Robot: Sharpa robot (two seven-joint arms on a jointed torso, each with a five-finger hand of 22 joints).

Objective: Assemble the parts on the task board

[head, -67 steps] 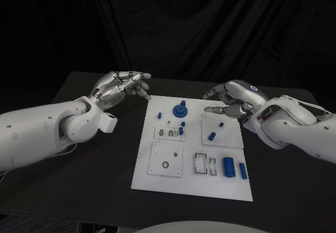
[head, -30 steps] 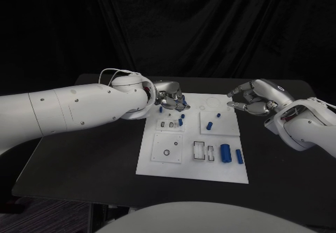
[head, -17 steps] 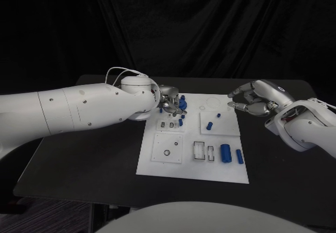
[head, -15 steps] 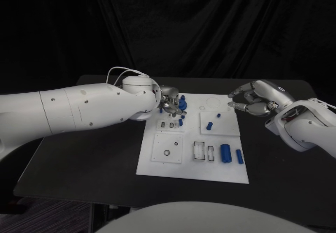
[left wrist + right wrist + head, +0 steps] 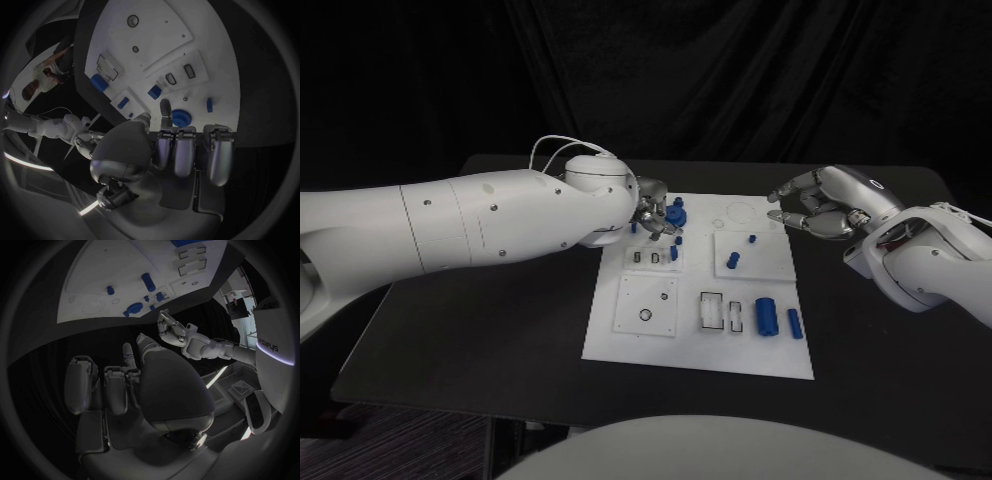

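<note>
The left hand (image 5: 651,216) hovers over the blue gear (image 5: 674,213) at the task board's (image 5: 697,360) far-left corner, fingers narrowly curled, holding nothing visible. It should probably settle around the gear's rim before closing. The right hand (image 5: 822,207), curled and empty, waits beyond the far-right edge; small pegs crowd the gear.

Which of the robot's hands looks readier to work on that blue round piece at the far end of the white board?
Probably the left hand: its fingers are right beside the blue round piece. The right hand hovers past the task board's far right corner, holding nothing.
</note>
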